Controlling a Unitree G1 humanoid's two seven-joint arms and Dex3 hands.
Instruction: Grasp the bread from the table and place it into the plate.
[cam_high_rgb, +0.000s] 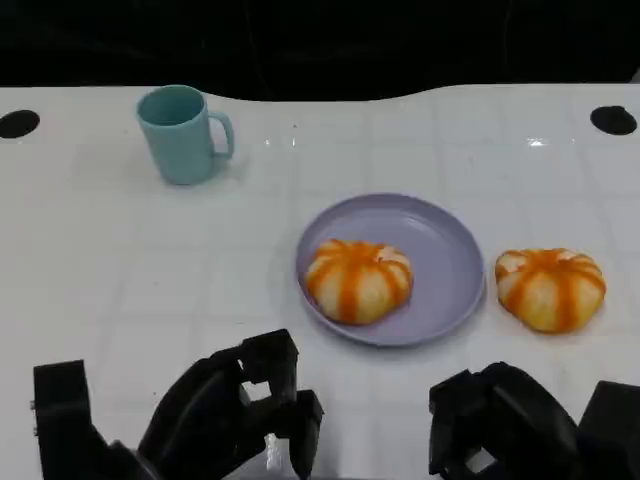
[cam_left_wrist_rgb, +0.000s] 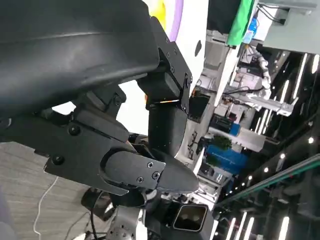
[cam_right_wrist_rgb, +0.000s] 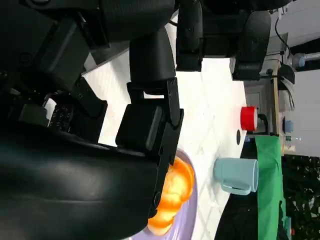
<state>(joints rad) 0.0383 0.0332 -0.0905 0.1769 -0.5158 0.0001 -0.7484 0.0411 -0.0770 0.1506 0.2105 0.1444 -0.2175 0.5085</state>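
Worktop (cam_high_rgb: 120, 270): white, glossy, faint grid of tile lines; dark round hole near each far corner.
Plate (cam_high_rgb: 450, 262): lavender, round, shallow; sits near centre of worktop, slightly toward robot's right. Edge also visible in right wrist view (cam_right_wrist_rgb: 189, 220).
Bread in plate (cam_high_rgb: 358, 280): round bun, pale with orange stripes running from centre; lies on near-left part of plate, upright. Seen in right wrist view as orange-yellow mass (cam_right_wrist_rgb: 175, 192) partly hidden behind hand.
Second bread (cam_high_rgb: 551, 288): same striped bun; rests on bare worktop just beside plate's right rim, apparently not touching the rim.
Mug (cam_high_rgb: 182, 134): light teal, upright, handle pointing toward robot's right; stands at far left of worktop, well apart from plate. Also in right wrist view (cam_right_wrist_rgb: 237, 175).
Left hand (cam_high_rgb: 240, 415): low at near edge of worktop, left of plate; fingers closed together, holding nothing. Left wrist view (cam_left_wrist_rgb: 125, 150) shows black shell and fingers with nothing between them.
Right hand (cam_high_rgb: 500, 420): low at near edge, in front of second bread and apart from it; fingers loosely bent, nothing grasped, released. Right wrist view (cam_right_wrist_rgb: 150, 125) agrees.
Background, right wrist view: red cylindrical object (cam_right_wrist_rgb: 248, 118) beyond worktop edge; green cloth (cam_right_wrist_rgb: 267, 185) nearby.
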